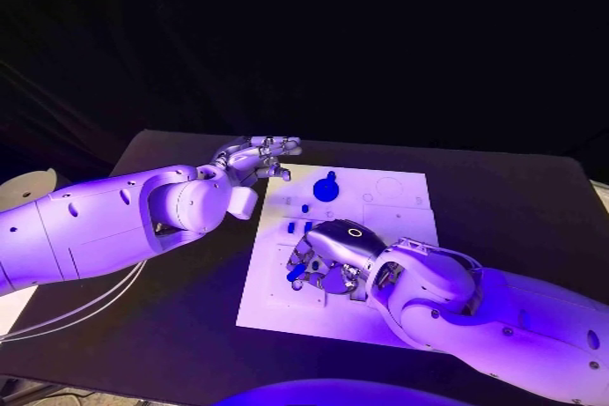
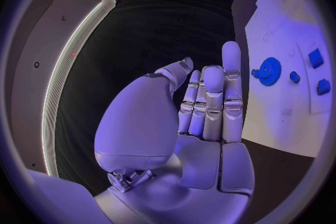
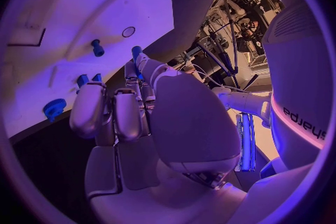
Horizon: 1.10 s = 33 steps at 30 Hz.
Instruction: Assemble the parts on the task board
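The white task board lies in the middle of the black table. A blue gear sits near its far left, with small blue parts just nearer. My right hand hovers low over the board's near half, fingers curled, and pinches a small blue part at its fingertips; the same part shows beside the fingers. My left hand hangs over the table off the board's far left corner, fingers straight and apart, holding nothing. The gear and small parts lie to the right of it.
A blue peg, two small blue pieces and the gear lie on the board ahead of my right hand. Shallow recesses mark the board's far right. Black table surrounds the board.
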{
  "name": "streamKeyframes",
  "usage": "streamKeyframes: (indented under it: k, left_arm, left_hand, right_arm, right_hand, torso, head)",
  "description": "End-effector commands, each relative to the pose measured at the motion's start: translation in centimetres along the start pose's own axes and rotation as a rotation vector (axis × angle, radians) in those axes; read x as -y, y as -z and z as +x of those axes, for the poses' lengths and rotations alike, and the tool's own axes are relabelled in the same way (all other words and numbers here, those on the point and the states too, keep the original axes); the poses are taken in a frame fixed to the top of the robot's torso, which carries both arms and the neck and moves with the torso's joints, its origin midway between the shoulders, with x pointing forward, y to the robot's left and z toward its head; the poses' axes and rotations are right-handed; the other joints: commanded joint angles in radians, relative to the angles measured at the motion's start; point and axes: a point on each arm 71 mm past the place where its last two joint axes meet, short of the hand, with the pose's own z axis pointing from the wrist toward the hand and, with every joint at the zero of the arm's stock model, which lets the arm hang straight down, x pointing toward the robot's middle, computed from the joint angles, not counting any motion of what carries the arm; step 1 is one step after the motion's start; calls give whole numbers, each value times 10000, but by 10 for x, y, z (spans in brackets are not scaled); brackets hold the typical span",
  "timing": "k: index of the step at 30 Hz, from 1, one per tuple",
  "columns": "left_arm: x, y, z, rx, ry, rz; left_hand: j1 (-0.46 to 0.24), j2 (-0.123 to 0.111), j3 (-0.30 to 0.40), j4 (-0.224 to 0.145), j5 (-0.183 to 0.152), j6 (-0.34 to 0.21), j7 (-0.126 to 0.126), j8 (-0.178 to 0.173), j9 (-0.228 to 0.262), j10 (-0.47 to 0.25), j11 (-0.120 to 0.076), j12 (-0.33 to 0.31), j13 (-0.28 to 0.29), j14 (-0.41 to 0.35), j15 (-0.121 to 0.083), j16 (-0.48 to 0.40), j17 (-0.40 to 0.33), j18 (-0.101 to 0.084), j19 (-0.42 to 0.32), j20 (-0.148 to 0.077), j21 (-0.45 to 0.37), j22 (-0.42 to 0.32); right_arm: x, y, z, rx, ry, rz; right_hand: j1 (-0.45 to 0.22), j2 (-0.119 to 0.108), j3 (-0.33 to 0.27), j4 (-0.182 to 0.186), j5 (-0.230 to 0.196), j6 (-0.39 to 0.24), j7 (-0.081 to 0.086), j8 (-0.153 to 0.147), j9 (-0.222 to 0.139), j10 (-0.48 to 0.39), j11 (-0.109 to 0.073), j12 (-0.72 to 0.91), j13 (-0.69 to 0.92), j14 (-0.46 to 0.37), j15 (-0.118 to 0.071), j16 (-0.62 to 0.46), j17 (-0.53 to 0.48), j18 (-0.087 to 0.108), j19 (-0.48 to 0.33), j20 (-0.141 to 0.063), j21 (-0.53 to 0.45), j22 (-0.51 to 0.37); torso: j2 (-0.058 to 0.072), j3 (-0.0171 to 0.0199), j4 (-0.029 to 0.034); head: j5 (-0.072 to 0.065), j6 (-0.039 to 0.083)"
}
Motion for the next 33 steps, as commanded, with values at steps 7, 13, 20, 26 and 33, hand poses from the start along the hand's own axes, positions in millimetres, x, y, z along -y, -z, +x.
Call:
streamKeyframes:
  k: [7, 13, 20, 26, 33]
  left_arm:
    - [1, 0, 3, -232, 99, 44]
    - [1, 0, 3, -221, 97, 41]
    - [1, 0, 2, -219, 97, 29]
    - [1, 0, 2, -210, 95, 26]
    - [0, 0, 2, -218, 96, 16]
  left_hand:
    - [5, 19, 9, -42, 64, -90, 6, -1, -2, -82, 7, 49, -8, -85, 6, -6, -9, 84, -47, -7, -66, -14]
    - [5, 19, 9, -42, 64, -90, 6, -1, -2, -82, 7, 49, -8, -85, 6, -6, -9, 84, -47, -7, -66, -14]
    - [5, 19, 9, -42, 64, -90, 6, -1, -2, -82, 7, 49, -8, -85, 6, -6, -9, 84, -47, -7, -66, -14]
    - [5, 19, 9, -42, 64, -90, 6, -1, -2, -82, 7, 49, -8, -85, 6, -6, -9, 84, -47, -7, -66, -14]
    - [5, 19, 8, -43, 64, -91, 6, -1, -2, -83, 7, 50, -8, -86, 6, -6, -10, 84, -48, -7, -66, -14]
  right_arm:
    - [5, -4, 15, -1163, 893, 194]
    - [9, -4, 15, -1139, 1423, 501]
    - [9, -3, 14, -1029, 1811, 660]
    - [5, -4, 15, -1195, 1950, 582]
    - [-3, -11, 20, -1649, 2051, 474]
  right_hand:
    - [-212, -1, 58, -6, 63, -7, 78, -68, 293, 343, -286, -58, 19, 356, 24, 14, -21, -112, 10, 54, 27, -19]
    - [-248, -4, 54, -8, 63, -4, 76, -70, 300, 346, -285, -66, 21, 355, 28, 17, -19, -109, 3, 59, 21, -29]
    - [-269, -4, 53, -10, 63, 1, 73, -70, 305, 350, -286, -70, 23, 355, 29, 21, -13, -110, 5, 61, 25, -21]
    - [-297, -9, 50, -15, 61, 11, 67, -68, 312, 358, -289, -74, 26, 354, 29, 20, -18, -108, 2, 64, 25, -22]
    - [-501, -79, -26, -15, 62, -8, 53, -102, 336, 327, -281, -129, 24, 341, 37, -1, -65, -102, -17, 79, 10, -45]
  torso:
    - [-1, 20, -13]
    - [6, 35, -18]
    - [4, 31, -17]
    - [6, 28, -15]
    - [-2, 13, -7]
  head:
    - [17, -36]
    - [7, -36]
    - [-4, -48]
    - [4, -61]
    - [-11, -83]
